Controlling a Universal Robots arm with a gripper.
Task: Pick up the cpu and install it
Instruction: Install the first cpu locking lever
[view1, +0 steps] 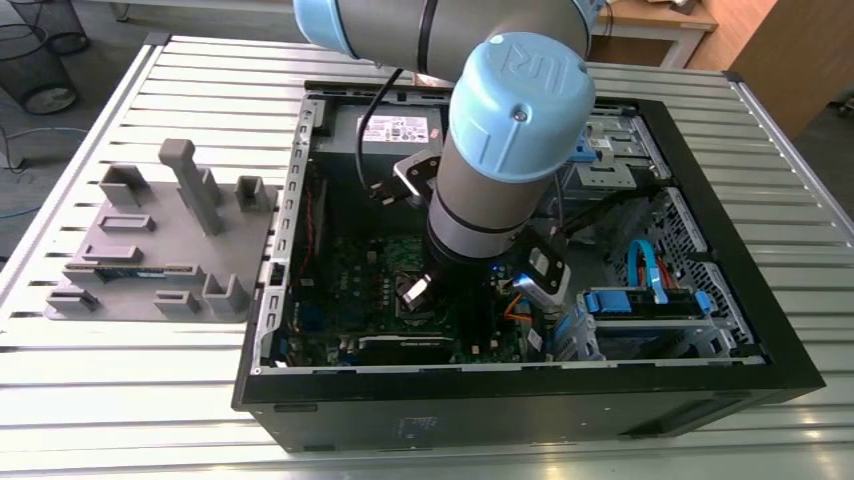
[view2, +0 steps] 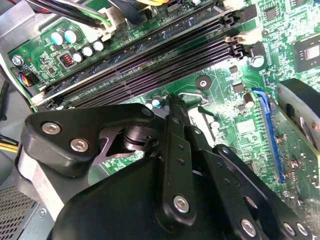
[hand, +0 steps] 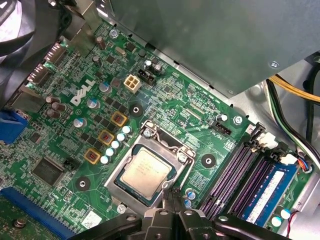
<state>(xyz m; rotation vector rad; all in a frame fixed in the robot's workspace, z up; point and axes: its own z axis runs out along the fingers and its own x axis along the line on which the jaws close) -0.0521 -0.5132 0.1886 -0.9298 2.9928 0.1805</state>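
Entry: cpu (hand: 146, 172), lying flat in the socket (hand: 119, 165); I am keeping nothing in my pincer (hand: 170, 192), clenched, hovering just beside the socket's edge. Risk, in my judgement: slipping sideways and scraping the capacitors (hand: 189, 194) close by. Unclear: whether the socket is latched; whether I am touching anything.

The slatted metal worktop (view1: 120, 390) carried two things. An open black computer case (view1: 507, 398) lay beside a grey parts holder (view1: 160, 245).
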